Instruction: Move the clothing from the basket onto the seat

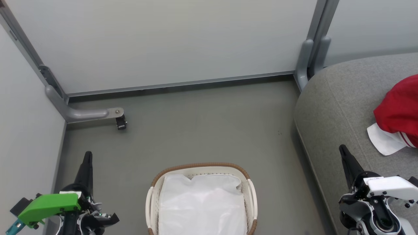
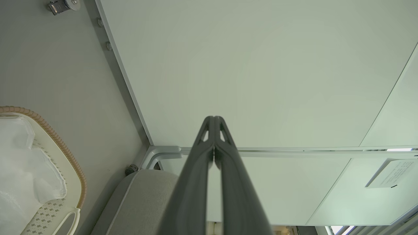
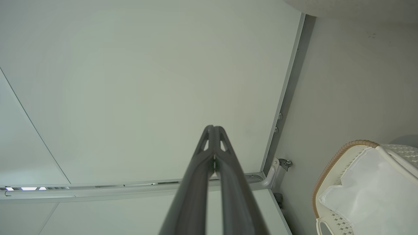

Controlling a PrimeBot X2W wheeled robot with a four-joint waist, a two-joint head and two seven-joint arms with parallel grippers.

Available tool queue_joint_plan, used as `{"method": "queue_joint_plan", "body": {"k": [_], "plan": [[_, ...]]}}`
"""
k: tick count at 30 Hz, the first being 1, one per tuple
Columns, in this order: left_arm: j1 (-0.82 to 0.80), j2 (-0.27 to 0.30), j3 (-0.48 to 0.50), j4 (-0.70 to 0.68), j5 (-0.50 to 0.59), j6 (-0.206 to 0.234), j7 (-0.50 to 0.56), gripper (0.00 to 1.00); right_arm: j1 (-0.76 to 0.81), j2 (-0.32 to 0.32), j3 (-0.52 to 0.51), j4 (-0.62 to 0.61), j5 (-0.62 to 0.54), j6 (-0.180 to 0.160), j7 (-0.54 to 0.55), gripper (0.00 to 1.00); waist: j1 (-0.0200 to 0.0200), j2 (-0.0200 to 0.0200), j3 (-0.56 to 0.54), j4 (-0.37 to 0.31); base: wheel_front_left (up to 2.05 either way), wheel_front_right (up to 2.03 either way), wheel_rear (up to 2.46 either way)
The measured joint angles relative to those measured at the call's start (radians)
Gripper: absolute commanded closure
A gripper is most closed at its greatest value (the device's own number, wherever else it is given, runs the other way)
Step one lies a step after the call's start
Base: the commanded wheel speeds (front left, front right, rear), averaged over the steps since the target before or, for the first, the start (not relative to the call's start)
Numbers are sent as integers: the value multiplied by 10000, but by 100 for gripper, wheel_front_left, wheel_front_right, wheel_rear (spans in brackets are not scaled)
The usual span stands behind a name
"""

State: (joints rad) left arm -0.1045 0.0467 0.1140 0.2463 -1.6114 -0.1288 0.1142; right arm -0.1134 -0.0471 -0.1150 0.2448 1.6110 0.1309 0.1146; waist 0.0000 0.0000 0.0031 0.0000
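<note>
Smooth pale grey-green partition panels in grey metal frames, closing off the far and left sides of a flat dull grey floor. At the far left corner, a curved grey metal foot with a small black caster on that floor. Low in the middle, a plain white cloth liner, crumpled and creased.

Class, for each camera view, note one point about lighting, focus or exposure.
Head view: soft, even light, no hard shadows, the basket sharp. Left wrist view: the left claw looms large and softens toward the bottom edge; the white liner nearly washes out. Right wrist view: the right claw likewise; a bright strip is blown out.
</note>
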Motion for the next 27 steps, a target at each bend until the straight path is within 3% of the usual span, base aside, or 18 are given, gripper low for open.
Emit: {"method": "queue_joint_plan", "body": {"k": [27], "plan": [[0, 0, 0, 0, 0, -2, 0, 100, 1, 0, 0, 0, 0, 0, 0, 100, 0, 0, 0, 0, 0, 0, 0]]}}
